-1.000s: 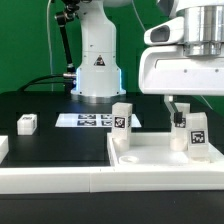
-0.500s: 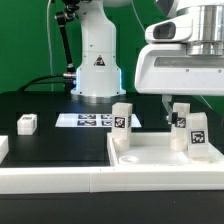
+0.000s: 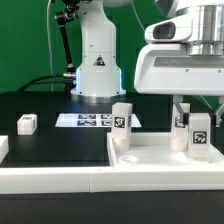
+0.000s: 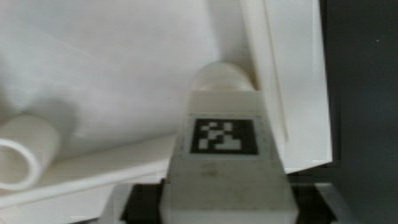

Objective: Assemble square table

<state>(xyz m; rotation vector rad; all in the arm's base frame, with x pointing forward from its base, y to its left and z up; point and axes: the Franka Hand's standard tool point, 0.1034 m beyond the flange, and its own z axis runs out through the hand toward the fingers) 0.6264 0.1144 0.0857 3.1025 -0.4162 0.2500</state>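
Note:
The white square tabletop [image 3: 150, 160] lies at the front, towards the exterior view's right. Three white tagged legs stand on it: one near its left corner [image 3: 122, 126] and two at the right [image 3: 199, 133]. My gripper [image 3: 190, 120] hangs over one of the right legs, a dark finger [image 3: 181, 110] showing on each side of it. In the wrist view the tagged leg [image 4: 222, 120] sits between the black pads [image 4: 143, 205], which touch both its sides; the gripper [image 4: 217, 204] is closing on it. The tabletop's rim [image 4: 285, 70] runs alongside. A rounded white part [image 4: 22, 150] shows at the edge.
A small white tagged block [image 3: 27, 123] lies on the black table at the exterior view's left. The marker board [image 3: 85, 120] lies before the robot base [image 3: 97, 65]. A long white rail [image 3: 50, 180] runs along the front. A white piece [image 3: 3, 147] sits at the left edge.
My gripper has stayed in place while its fingers have drawn closer together at one of the right legs. That leg has tipped upright; the other legs and the tabletop have stayed in place.

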